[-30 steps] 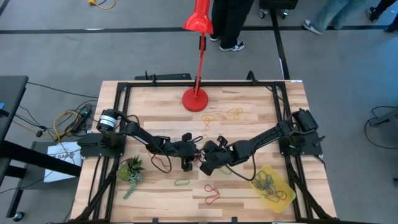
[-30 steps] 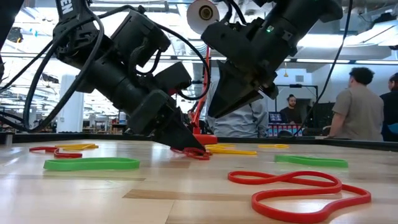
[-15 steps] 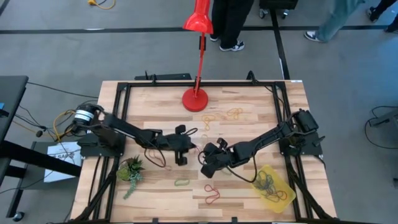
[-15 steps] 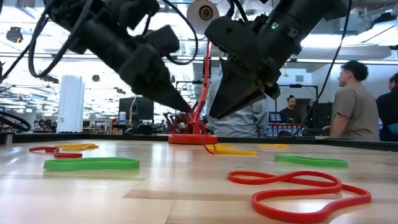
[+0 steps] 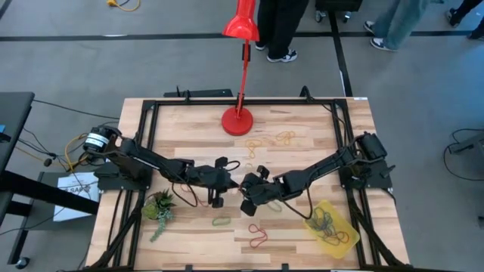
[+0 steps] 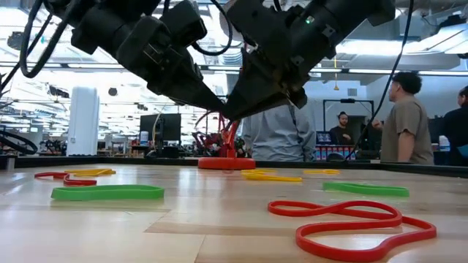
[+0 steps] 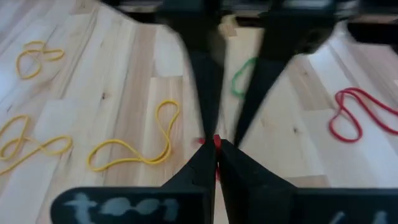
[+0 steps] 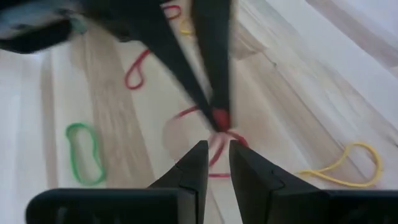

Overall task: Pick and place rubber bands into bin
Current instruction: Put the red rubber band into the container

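Note:
My left gripper (image 5: 239, 183) is shut on a red rubber band (image 7: 216, 142) and holds it above the middle of the table. My right gripper (image 8: 216, 152) faces it tip to tip. Its fingers stand narrowly open just short of the held band (image 8: 219, 119). More rubber bands lie flat on the wood: red (image 5: 259, 236), green (image 5: 221, 221), and yellow and orange (image 5: 276, 138). The yellow bin (image 5: 349, 240) sits at the near right with several bands in it. My left gripper pinches a short piece of the red band (image 7: 216, 142) between its fingertips, slanting down from the table's left. The band is lifted clear, and its loop (image 8: 219, 144) hangs slack below the tips. I cannot tell whether my right gripper touches the band.
A red lamp base (image 5: 240, 121) with its pole stands at the far middle. A small green plant (image 5: 160, 208) lies at the near left. In the low view a green band (image 6: 107, 192) and a red band (image 6: 351, 219) lie close by. People stand beyond the far edge.
My left gripper has taken hold of a red band on the table and risen with it, lifting it clear. My right gripper has tipped toward the left gripper's tips and now faces them closely.

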{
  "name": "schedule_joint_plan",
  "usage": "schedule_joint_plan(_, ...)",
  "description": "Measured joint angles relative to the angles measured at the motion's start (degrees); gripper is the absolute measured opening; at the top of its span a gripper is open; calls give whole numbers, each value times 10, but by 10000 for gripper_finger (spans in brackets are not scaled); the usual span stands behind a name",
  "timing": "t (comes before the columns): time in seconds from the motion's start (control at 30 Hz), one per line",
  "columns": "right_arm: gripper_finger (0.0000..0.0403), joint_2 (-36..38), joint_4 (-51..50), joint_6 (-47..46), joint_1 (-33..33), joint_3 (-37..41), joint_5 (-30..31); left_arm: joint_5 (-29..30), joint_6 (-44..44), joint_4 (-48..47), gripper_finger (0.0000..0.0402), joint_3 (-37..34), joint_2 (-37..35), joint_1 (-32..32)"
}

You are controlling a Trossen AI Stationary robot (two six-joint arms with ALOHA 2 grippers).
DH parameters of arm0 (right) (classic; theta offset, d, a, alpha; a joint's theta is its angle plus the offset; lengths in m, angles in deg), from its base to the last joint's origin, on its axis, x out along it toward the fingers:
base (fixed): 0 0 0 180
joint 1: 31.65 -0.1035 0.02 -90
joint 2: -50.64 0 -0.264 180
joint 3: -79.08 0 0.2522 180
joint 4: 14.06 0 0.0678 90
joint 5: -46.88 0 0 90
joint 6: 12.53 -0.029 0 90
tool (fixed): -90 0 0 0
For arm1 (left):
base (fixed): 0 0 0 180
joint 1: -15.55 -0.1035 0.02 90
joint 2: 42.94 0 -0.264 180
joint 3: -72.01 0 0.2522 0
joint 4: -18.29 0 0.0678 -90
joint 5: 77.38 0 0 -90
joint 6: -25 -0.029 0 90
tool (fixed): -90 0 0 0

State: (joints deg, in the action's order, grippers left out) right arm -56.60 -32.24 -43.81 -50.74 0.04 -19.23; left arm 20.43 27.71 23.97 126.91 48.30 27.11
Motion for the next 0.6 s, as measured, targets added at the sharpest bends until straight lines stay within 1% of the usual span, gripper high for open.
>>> schedule_joint_plan(0.17,60,0,-3,3,0,0,0,0,-10,7,0,0,0,11)
schedule_joint_plan(0.3,60,0,-3,3,0,0,1,-31,-12,12,0,0,-1,18)
schedule_joint_plan(0.6,59,0,4,4,1,0,2,-35,-25,33,0,1,-1,22)
